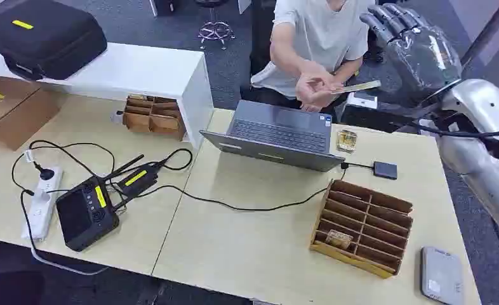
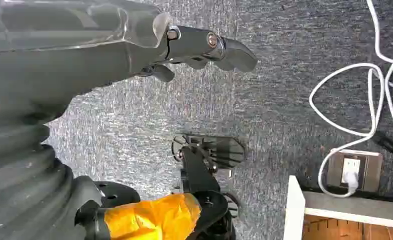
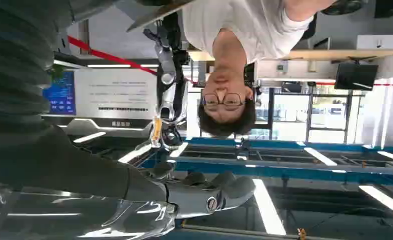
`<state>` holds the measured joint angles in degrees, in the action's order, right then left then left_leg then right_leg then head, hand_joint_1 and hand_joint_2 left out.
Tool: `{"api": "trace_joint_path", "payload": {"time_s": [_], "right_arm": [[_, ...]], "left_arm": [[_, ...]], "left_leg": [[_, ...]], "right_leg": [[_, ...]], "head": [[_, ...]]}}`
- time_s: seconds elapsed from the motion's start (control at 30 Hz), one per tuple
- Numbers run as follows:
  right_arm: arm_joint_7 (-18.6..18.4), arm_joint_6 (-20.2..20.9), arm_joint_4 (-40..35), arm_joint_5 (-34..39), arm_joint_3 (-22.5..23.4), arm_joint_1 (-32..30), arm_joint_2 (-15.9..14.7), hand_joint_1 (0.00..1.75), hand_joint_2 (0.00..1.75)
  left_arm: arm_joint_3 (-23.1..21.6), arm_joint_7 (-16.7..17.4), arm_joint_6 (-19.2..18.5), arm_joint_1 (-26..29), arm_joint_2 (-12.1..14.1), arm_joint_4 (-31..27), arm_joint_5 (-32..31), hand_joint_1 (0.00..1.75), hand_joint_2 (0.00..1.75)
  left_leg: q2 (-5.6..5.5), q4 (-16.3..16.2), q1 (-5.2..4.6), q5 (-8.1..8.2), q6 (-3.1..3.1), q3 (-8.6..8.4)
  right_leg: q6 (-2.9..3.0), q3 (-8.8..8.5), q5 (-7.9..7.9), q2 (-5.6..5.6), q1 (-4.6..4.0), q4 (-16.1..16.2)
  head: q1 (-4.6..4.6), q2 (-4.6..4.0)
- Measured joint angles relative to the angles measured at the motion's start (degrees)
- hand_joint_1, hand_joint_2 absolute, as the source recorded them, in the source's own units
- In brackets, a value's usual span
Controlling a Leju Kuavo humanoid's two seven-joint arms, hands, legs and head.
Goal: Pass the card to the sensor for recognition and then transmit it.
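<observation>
The card (image 1: 360,87) is a thin pale strip pinched in the person's hand (image 1: 315,89), held in the air above the far edge of the desk (image 1: 247,241), just behind the open laptop (image 1: 279,135). The right hand (image 1: 407,44) is raised beside it, to the right of the card and apart from it; its fingers are loosely spread and hold nothing, as the right wrist view also shows (image 3: 204,192). The left hand (image 2: 204,47) hangs over grey carpet (image 2: 279,90), its fingers stretched out and lightly bent, with nothing in them. On the desk, just right of the laptop, lies a small gold-patterned packet (image 1: 346,140), and near that a small dark sensor box (image 1: 385,169) on a black cable. Toward the near right edge stands a wooden slotted rack (image 1: 364,225) with one small item in a lower slot, and a flat grey device (image 1: 440,274) lies at the corner beside it. On the left part of the desk are a black handheld unit with yellow labels (image 1: 85,213), a white power strip (image 1: 42,202) and looping black cables. Behind, a white shelf (image 1: 139,73) carries a black case (image 1: 44,38), with another wooden rack (image 1: 153,115) below it.
</observation>
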<state>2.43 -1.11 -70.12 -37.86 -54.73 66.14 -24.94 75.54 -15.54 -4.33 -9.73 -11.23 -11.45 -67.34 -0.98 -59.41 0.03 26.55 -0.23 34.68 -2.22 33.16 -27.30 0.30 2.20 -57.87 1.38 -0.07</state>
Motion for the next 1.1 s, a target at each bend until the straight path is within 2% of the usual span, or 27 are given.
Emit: {"api": "trace_joint_path", "payload": {"time_s": [0.1, 0.13, 0.4, 1.1], "right_arm": [[0.0, 0.0, 0.2, -0.1, 0.0, -0.3, 0.1, 0.00, 1.75], [0.0, 0.0, 0.2, -0.1, 0.0, -0.3, 0.1, 1.75, 1.75], [2.0, -0.5, 0.4, 0.1, 0.0, -1.1, 0.0, 1.75, 1.75], [2.2, -0.7, 0.4, 0.1, 1.2, -1.9, 0.0, 1.75, 1.75]], "left_arm": [[0.0, 0.0, -0.1, 0.0, 0.0, 0.0, 0.0, 0.00, 1.75], [0.0, 0.0, -0.1, 0.0, 0.0, 0.0, 0.0, 0.00, 1.75], [0.0, 0.0, -0.5, 0.1, 0.1, 0.0, -0.4, 0.00, 1.75], [0.0, -0.2, -1.7, 0.3, 0.2, 0.0, -0.2, 0.00, 1.75]], "left_leg": [[0.00, 0.0, 0.00, 0.00, 0.00, 0.00], [0.00, 0.0, 0.00, 0.00, 0.00, 0.00], [0.01, 0.0, 0.00, 0.00, 0.00, 0.00], [0.01, 0.0, 0.00, 0.00, 0.00, 0.00]], "right_leg": [[0.00, 0.00, 0.00, 0.00, 0.00, 0.0], [0.00, 0.00, 0.00, 0.00, 0.00, 0.0], [0.00, 0.01, 0.00, 0.01, 0.00, 0.0], [0.00, 0.02, 0.00, 0.01, 0.00, 0.0]], "head": [[0.00, 0.00], [0.00, 0.00], [0.00, 0.00], [0.00, 0.00]]}}
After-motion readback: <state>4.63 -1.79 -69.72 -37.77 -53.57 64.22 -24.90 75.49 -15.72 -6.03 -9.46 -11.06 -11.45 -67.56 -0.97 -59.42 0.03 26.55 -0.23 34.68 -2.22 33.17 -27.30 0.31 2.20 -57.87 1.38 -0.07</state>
